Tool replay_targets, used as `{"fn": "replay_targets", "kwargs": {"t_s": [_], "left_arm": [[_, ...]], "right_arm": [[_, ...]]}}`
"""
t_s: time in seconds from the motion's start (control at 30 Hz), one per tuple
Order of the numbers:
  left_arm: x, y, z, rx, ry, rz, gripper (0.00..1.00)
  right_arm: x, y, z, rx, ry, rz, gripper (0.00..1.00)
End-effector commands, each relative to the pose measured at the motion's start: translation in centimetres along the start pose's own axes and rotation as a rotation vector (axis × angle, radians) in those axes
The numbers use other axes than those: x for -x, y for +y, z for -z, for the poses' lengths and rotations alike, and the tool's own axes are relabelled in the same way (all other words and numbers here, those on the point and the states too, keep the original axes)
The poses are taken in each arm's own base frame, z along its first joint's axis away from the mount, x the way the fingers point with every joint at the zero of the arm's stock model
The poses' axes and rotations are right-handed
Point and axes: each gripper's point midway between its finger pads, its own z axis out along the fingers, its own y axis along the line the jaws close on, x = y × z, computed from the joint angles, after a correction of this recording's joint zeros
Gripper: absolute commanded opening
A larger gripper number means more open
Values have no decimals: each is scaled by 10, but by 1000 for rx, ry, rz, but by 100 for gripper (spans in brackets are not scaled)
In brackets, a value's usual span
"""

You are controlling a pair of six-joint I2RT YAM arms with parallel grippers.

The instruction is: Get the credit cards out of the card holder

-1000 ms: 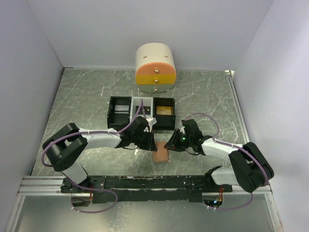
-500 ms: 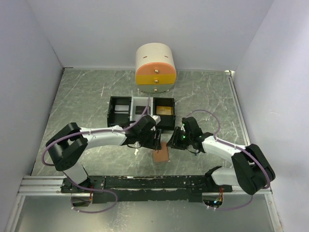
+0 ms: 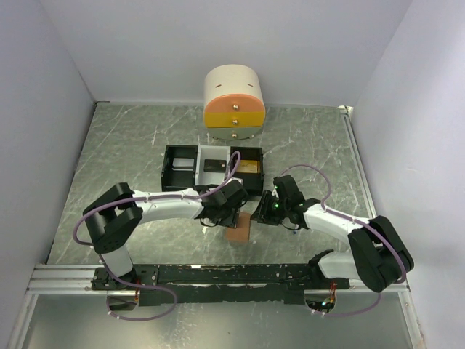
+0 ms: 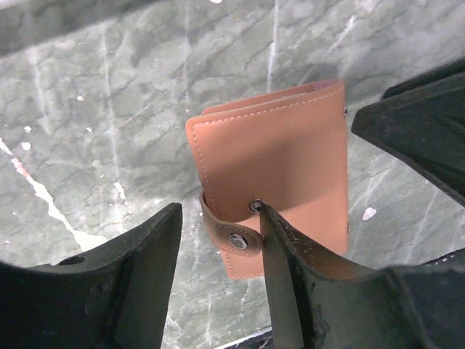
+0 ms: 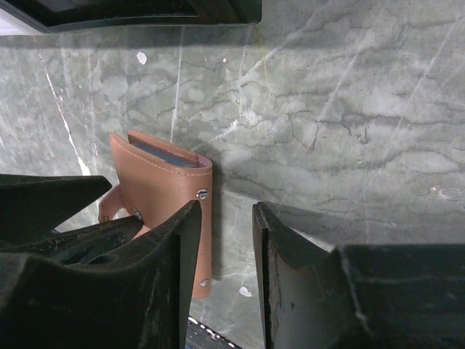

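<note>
Jaws on the left gripper (image 4: pixel 218 243) stand parted and clasp nothing. The closing strap (image 4: pixel 221 231) of the card holder (image 4: pixel 280 163) lies in the gap between them, and its snap looks undone, sitting just beside the stud on the cover. The holder itself lies flat and folded shut on the marble table (image 4: pixel 109 109), about midway between the arms and just on the near side of the compartment trays (image 3: pixel 167 169). A bluish edge shows in its far opening, but I cannot tell whether that is lining or a card. At the holder's right edge the right gripper (image 5: pixel 225 218) hangs low, its jaws slightly apart with only bare table between them, so it grips nothing either.

The step in hand seems to be getting the holder open, with no card drawn yet. Next, one gripper should pin the lower cover while the other catches the free cover's edge and lifts it.
</note>
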Motion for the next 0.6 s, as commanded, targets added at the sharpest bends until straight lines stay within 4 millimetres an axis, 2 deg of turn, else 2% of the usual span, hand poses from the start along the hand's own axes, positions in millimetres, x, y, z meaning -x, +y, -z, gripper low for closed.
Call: {"fn": "replay_targets", "kwargs": {"t_s": [0.0, 0.17, 0.47, 0.57], "left_arm": [[2, 13, 8, 79, -14, 7, 57], [5, 7, 11, 38, -35, 23, 54], [12, 8, 16, 42, -70, 16, 46], [10, 12, 15, 58, -63, 19, 36]], "right_arm": [[-18, -40, -2, -158, 48, 0, 36], [-17, -39, -1, -162, 47, 6, 36], [-18, -39, -3, -159, 54, 5, 36], [-17, -38, -2, -156, 52, 7, 36]]}}
